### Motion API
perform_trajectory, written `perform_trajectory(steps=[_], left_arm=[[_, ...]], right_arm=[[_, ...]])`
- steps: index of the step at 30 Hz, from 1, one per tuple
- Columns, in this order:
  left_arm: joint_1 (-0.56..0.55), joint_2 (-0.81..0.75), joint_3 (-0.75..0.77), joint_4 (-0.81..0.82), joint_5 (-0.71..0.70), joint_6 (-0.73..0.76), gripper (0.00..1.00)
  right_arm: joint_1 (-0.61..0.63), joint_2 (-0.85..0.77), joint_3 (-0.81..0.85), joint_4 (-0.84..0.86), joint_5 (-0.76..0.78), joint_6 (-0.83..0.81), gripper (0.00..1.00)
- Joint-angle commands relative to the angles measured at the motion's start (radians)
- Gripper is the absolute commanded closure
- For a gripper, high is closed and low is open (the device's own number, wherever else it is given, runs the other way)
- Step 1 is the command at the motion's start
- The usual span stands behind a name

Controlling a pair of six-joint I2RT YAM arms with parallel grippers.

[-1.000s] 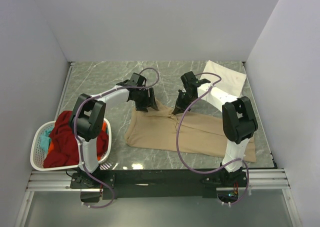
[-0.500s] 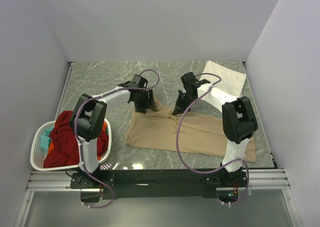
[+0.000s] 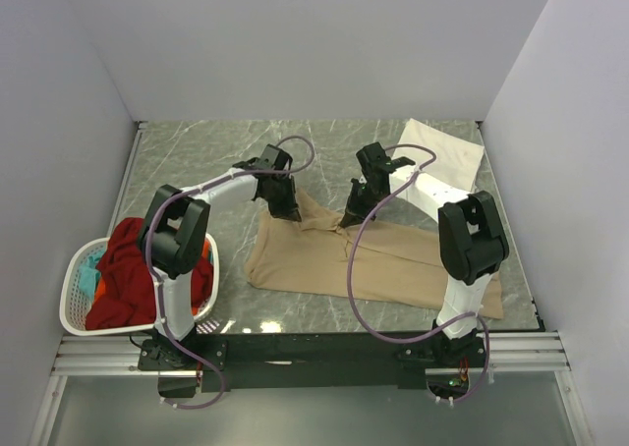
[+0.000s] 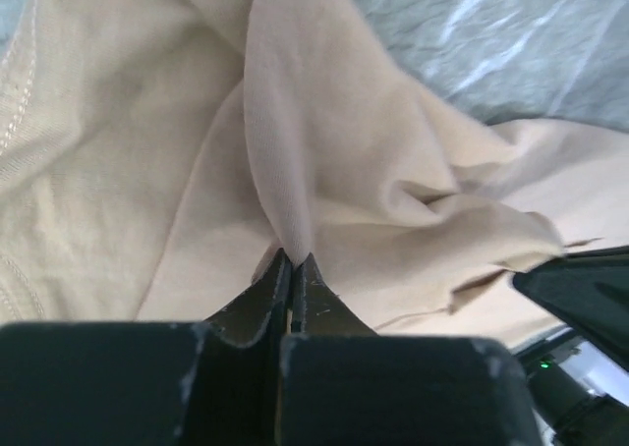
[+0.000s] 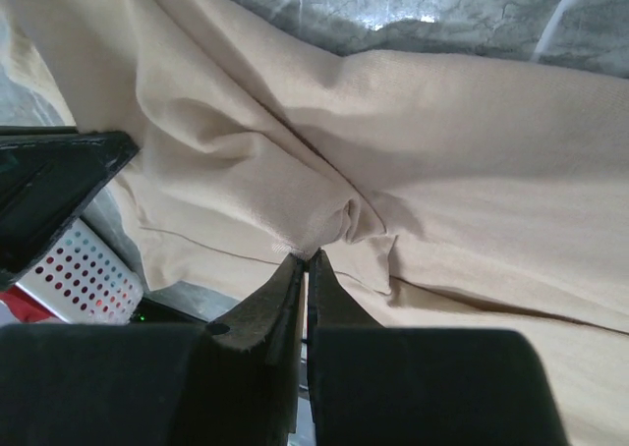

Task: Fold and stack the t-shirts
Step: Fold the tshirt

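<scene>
The tan t-shirt (image 3: pixel 383 264) lay across the middle of the worktop (image 3: pixel 197 156), its far edge bunched. The left end effector (image 3: pixel 288 206) was clamped on a thin ridge of that cloth, and the right end effector (image 3: pixel 351 213) was pinched on a pucker nearby. We judged the fabric light, limp and quick to sag between grips. Holds set wide along one edge looked best to us.

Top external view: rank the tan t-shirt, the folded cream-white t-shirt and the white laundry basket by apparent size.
1. tan t-shirt: clearly the largest.
2. white laundry basket.
3. folded cream-white t-shirt: looks smallest, but it is partly hidden and lies farther back, so its place below the basket is unsure.
</scene>
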Motion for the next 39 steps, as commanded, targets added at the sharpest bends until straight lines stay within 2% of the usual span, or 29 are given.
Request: perform_trajectory(steps=[1,8,15,18,24,27,31,34,39], left_arm=[[-0.001,-0.055,0.101,-0.057,-0.002,-0.021,1.00],[0.059,0.051,0.236,-0.071,0.098,-0.078,0.94],[0.111,0.154,0.300,-0.006,0.236,-0.147,0.56],[0.116,0.128,0.274,0.064,0.244,-0.169,0.48],[0.118,0.021,0.179,0.078,0.144,-0.077,0.46],[0.118,-0.050,0.080,0.087,0.083,-0.037,0.49],[0.118,-0.116,-0.077,0.191,0.078,-0.026,0.52],[0.118,-0.111,-0.103,0.231,0.108,-0.026,0.52],[0.105,-0.046,-0.060,0.239,0.118,-0.003,0.56]], right_arm=[[-0.006,-0.052,-0.006,-0.001,0.008,-0.016,0.99],[-0.016,-0.055,-0.024,-0.007,0.028,-0.022,0.99],[-0.034,-0.048,-0.046,0.025,0.008,-0.002,1.00],[-0.036,-0.043,-0.049,0.040,-0.001,0.013,1.00],[-0.042,-0.029,-0.055,0.069,-0.027,0.039,1.00],[-0.040,-0.025,-0.049,0.068,-0.032,0.042,1.00],[-0.042,-0.023,-0.046,0.069,-0.032,0.044,1.00],[-0.042,-0.018,-0.047,0.071,-0.035,0.045,1.00],[-0.042,-0.017,-0.046,0.066,-0.033,0.042,1.00]])
